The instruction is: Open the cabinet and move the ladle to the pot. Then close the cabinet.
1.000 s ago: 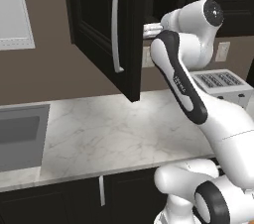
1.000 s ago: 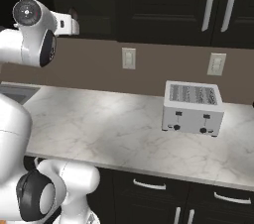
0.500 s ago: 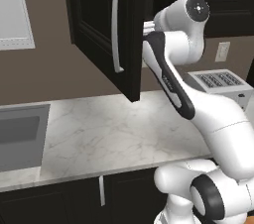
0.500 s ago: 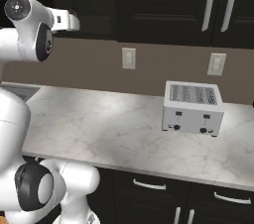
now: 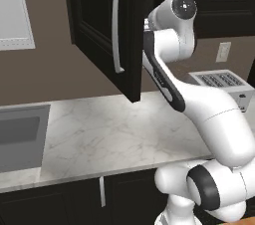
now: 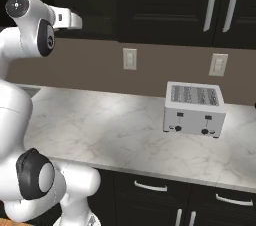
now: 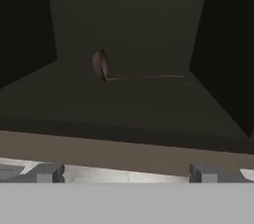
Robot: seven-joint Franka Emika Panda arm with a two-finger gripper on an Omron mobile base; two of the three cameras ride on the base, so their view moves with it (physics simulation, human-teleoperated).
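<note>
at the mouth of the cabinet (image 5: 99,25) the gripper (image 7: 124,172) hangs released, its fingertips (image 7: 47,172) wide apart and grasping nothing. far inside on the shelf floor lies the ladle (image 7: 101,64), brownish bowl left, thin handle running right. cabinet door stands swung open.

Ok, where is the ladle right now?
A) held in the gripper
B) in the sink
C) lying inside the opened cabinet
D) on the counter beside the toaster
C: the hand view looks into the dark cabinet, whose door stands swung open, and the ladle lies on its shelf towards the back, apart from the open gripper, which holds nothing.
</note>
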